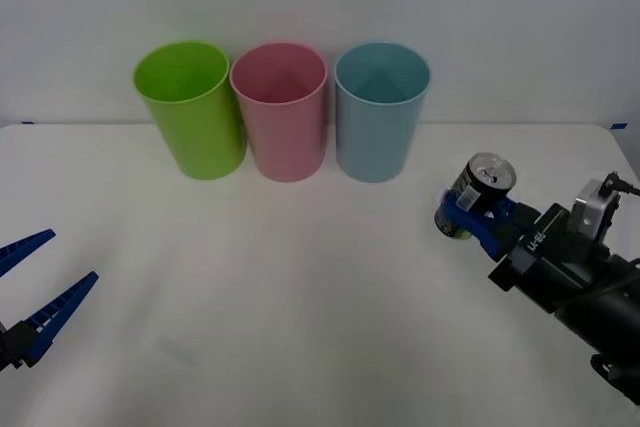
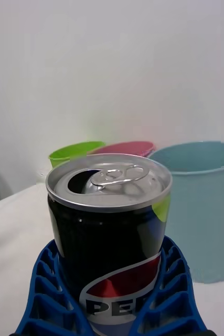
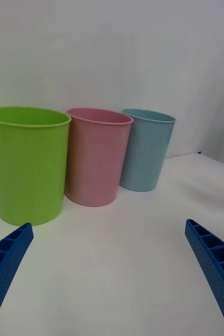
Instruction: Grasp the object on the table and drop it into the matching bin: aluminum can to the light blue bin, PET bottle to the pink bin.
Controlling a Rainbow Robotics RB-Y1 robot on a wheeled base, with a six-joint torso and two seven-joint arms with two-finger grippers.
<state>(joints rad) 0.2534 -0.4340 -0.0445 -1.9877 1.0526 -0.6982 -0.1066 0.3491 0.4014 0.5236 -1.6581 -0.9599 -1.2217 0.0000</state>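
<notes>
Now the right gripper holds the aluminum can off to the 3 o'clock side of the table, well apart from the three bins.

Partly hidden, the can's lower body sits behind the blue ribbed fingers in the right wrist view, and its label is cut off at the frame edge; whether the can's base touches the tabletop cannot be told. The can stands upright between the fingers, which are closed against its two sides, silver pull-tab top up. From the can, the light blue bin lies toward 10 o'clock, with the pink bin and a lime green bin farther along the same row. The left gripper waits at the table's 8 o'clock edge, fingers spread wide, holding nothing.
</notes>
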